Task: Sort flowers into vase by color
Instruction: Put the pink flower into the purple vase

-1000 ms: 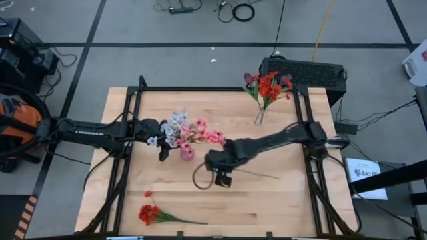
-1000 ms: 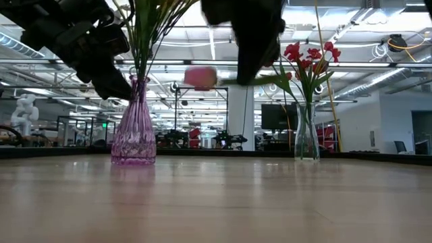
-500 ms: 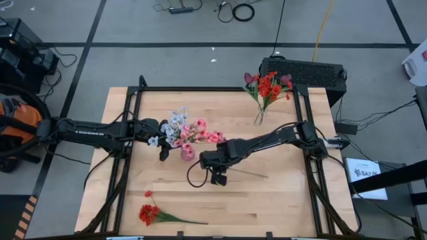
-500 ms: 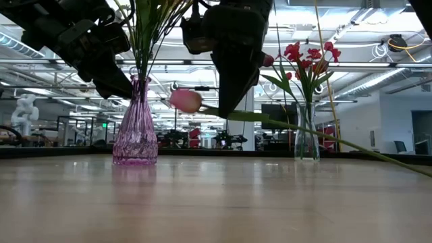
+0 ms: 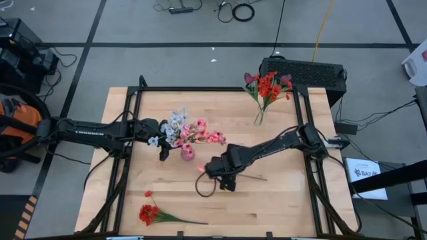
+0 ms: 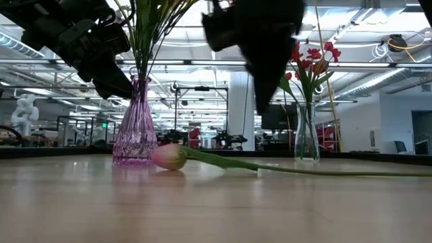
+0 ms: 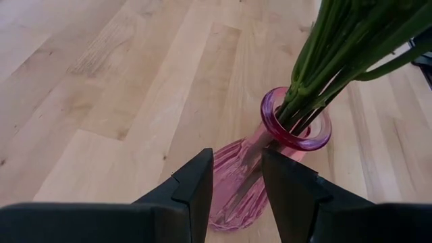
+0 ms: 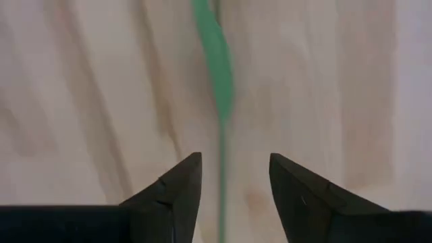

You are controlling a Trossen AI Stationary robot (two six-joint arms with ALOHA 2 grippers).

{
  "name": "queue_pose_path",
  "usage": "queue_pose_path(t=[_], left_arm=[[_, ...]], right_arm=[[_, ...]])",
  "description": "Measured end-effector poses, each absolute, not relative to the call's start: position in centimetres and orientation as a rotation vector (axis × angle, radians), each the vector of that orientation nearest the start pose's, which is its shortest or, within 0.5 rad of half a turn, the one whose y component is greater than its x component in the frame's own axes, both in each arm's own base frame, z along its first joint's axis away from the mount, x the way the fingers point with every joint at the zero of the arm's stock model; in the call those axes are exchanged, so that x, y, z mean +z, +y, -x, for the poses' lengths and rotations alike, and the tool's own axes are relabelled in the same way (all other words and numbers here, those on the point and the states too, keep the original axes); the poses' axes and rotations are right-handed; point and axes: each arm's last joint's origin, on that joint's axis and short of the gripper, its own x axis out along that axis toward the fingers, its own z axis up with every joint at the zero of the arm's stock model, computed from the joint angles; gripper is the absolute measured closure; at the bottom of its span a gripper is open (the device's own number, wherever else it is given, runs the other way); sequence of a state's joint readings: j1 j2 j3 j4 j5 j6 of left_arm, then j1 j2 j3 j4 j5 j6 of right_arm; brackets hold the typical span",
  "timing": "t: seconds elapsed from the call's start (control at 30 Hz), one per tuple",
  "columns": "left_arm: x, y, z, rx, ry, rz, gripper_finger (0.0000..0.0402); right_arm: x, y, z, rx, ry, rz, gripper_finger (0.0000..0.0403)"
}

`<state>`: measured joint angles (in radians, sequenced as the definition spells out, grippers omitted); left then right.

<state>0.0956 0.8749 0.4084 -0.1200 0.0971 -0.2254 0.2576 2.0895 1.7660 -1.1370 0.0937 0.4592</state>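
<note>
Low view: ribbed pink glass vase [image 6: 135, 128], wood table [image 6: 216, 202].

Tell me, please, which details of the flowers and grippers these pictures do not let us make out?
- Pink tulip: its bloom is hidden in the right wrist view, where only a blurred stalk shows between the fingers.
- Right gripper: in the low view its upper body is cut off by the top edge.
- Pink vase: flower heads cut off at the left wrist view's top edge.
- Red flowers on the table: too small to count.

Pink tulip [image 6: 169, 156], earlier held aloft by the right hand [image 5: 225, 179], now lies released on the table [image 6: 216, 202].
</note>
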Motion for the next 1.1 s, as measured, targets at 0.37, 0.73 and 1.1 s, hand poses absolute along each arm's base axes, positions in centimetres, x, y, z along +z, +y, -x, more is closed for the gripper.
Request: queue_pose_path(t=[0.37, 0.73, 1.1], left_arm=[[19.6, 1.4, -17.6, 0.065, 0.582, 0.279, 0.0268], [19.6, 1.4, -17.6, 0.066, 0.582, 0.279, 0.0268], [19.6, 1.4, -17.6, 0.066, 0.582, 0.279, 0.0268]], right_arm=[[17.3, 14.2, -34.8, -0.22, 1.566, -0.034, 0.0258], [19.3, 11.0, -25.6, -0.134, 1.091, -0.404, 0.0259], [16.5, 10.4, -25.4, -0.075, 1.032, -0.357, 0.0269]])
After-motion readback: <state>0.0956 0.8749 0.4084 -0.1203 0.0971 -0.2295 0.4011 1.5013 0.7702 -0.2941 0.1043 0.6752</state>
